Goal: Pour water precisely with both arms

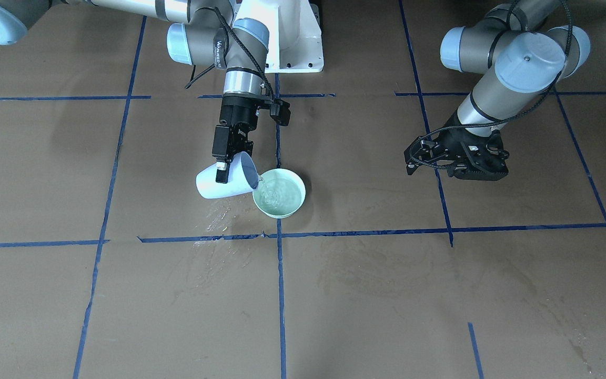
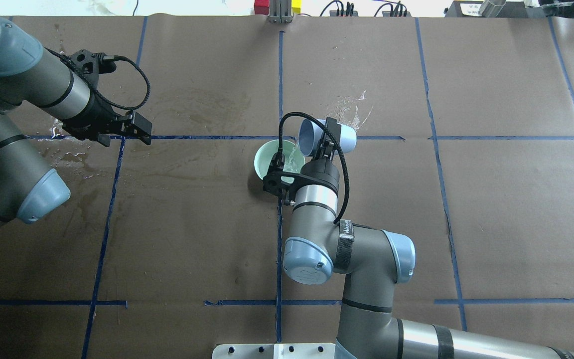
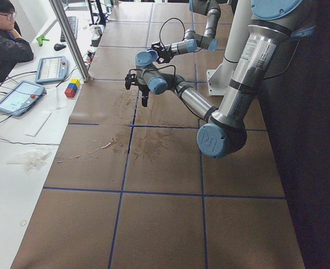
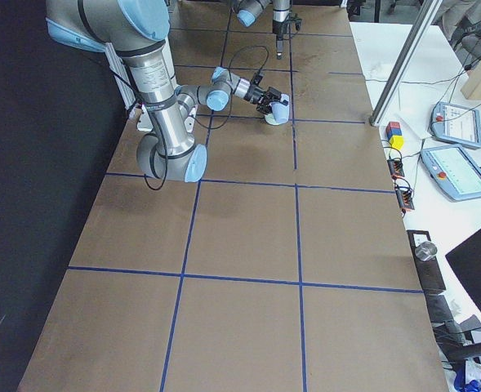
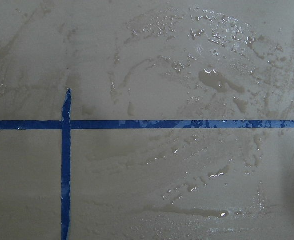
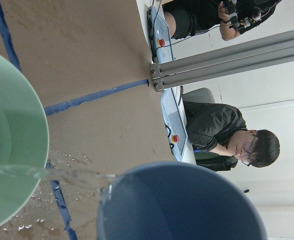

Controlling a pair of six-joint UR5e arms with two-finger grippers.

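Note:
My right gripper [image 1: 224, 164] is shut on a white-blue cup [image 1: 228, 181], held tipped on its side just above the table. Water [image 1: 262, 184] runs in a thin clear stream from the cup's lip into a pale green bowl [image 1: 281, 199] next to it, and the water in the bowl ripples. The right wrist view shows the cup's rim [image 6: 186, 210], the water stream [image 6: 72, 176] and the bowl [image 6: 12, 150]. From overhead the right gripper [image 2: 328, 130] grips the cup [image 2: 348, 139] beside the bowl [image 2: 266, 158]. My left gripper [image 1: 458, 164] hangs empty far from them; its jaws are open.
A glistening spill patch [image 1: 220, 217] lies on the brown paper by the cup. More droplets and stains [image 5: 216, 82] lie under the left gripper. The white pedestal [image 1: 295, 39] stands behind the bowl. Operators [image 3: 5, 39] sit at a side desk with tablets.

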